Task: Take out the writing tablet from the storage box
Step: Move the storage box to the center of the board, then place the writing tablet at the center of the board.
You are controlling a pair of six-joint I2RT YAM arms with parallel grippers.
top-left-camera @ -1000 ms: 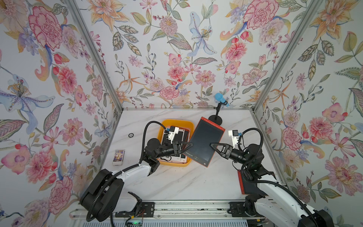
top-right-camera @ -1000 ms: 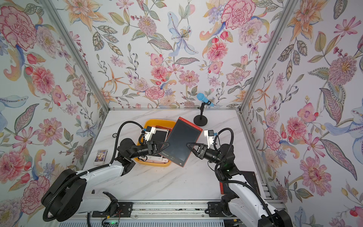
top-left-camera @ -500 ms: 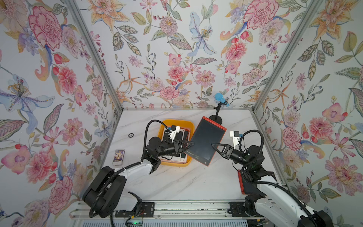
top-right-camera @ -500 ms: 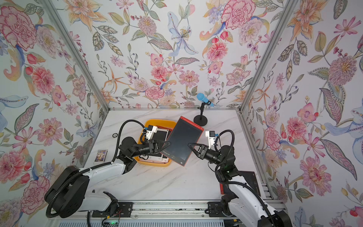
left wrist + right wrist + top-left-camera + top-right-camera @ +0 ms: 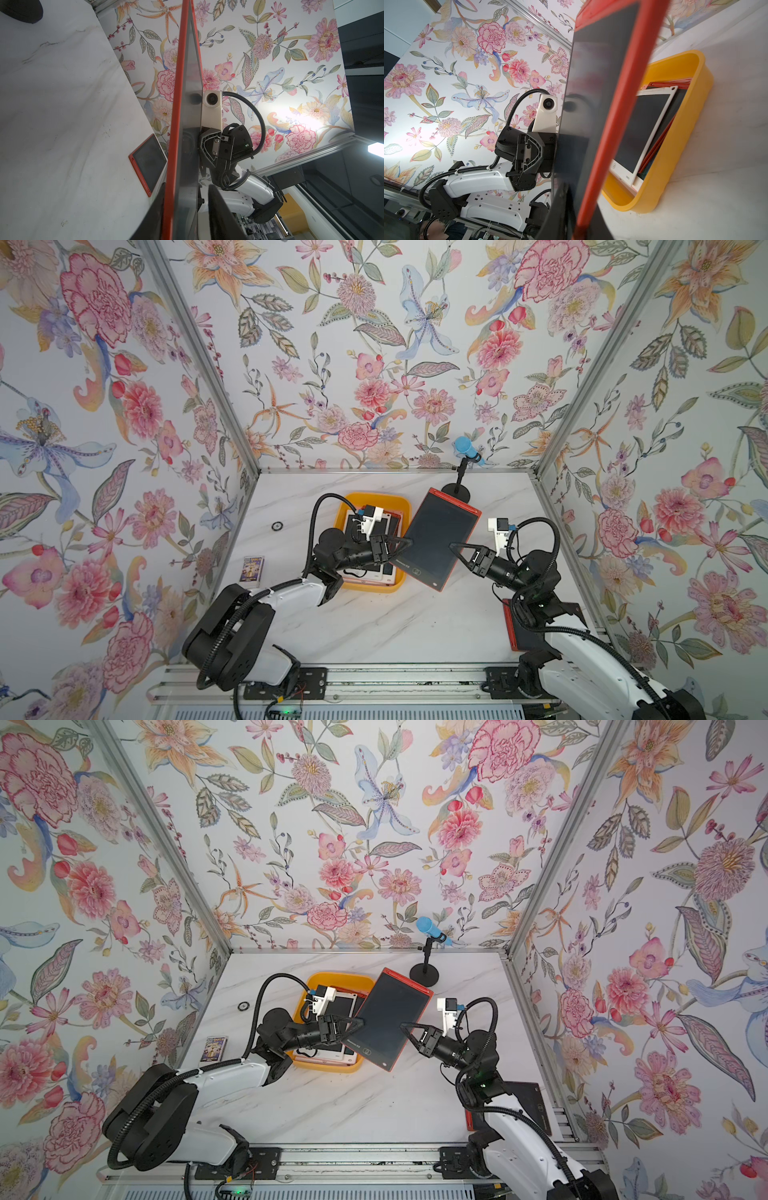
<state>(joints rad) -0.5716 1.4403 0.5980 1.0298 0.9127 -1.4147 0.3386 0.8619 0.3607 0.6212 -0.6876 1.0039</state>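
Red-framed writing tablet (image 5: 436,543) hangs out of the storage box (image 5: 374,499), aloft beside it over the table (image 5: 374,626); right gripper (image 5: 454,548) pinches its edge; left gripper (image 5: 405,545) straddles it, jaws slack; setting down seems all that's left.

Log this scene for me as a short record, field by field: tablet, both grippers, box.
held tablet: red-framed tablet, in the air, out of the storage box
left gripper: open, jaws around the tablet's edge
right gripper: shut on the tablet's opposite edge
box contents: white tablet, more beneath
table: second red tablet near right arm
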